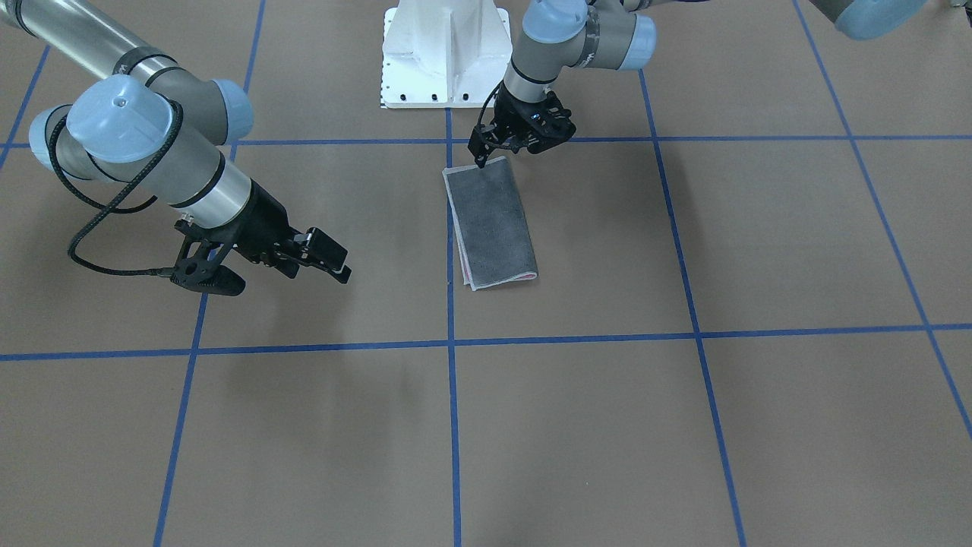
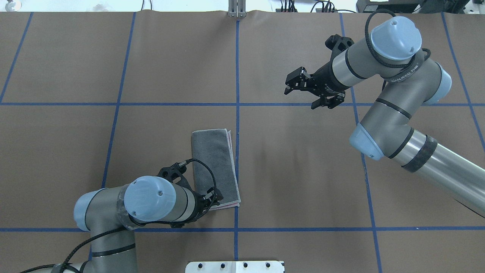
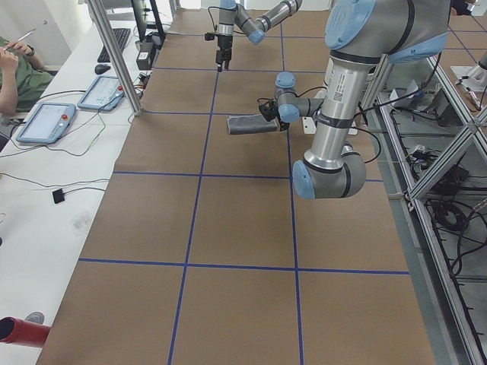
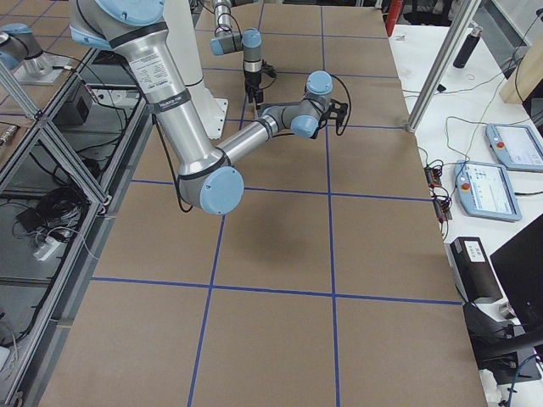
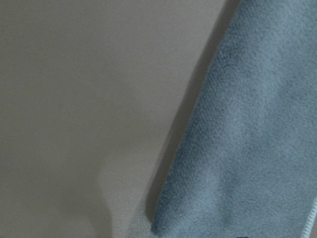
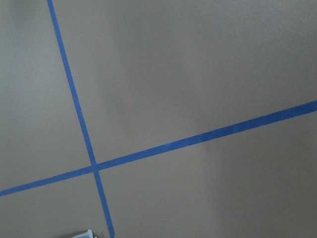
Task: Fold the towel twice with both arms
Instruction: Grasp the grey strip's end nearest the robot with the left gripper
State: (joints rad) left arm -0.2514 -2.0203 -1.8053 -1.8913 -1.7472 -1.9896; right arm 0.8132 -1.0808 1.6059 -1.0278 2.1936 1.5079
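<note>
Towel (image 1: 492,220) corner touches the left end effector (image 1: 484,156); I cannot tell its grip. Right end effector (image 2: 288,86) hovers apart, far from the towel.

The towel (image 1: 492,222) shows its dark grey terry face, trimmed with light grey stitched edging, and a thin line of pink peeks out at its layered edges. In the left wrist view that grey reads slightly bluish. The tabletop (image 1: 592,441) is plain matte brown, marked with a grid of blue lines (image 1: 531,338). The left arm (image 1: 554,45) and the right arm (image 1: 175,152) are silver-grey tubes with light blue joint caps and black bands. The cable (image 1: 99,220) looped along the right arm is black. The left end effector (image 1: 486,152) and the right end effector (image 2: 300,99) are black. The pedestal base (image 1: 446,53) is white, with a row of dark bolt dots.
</note>
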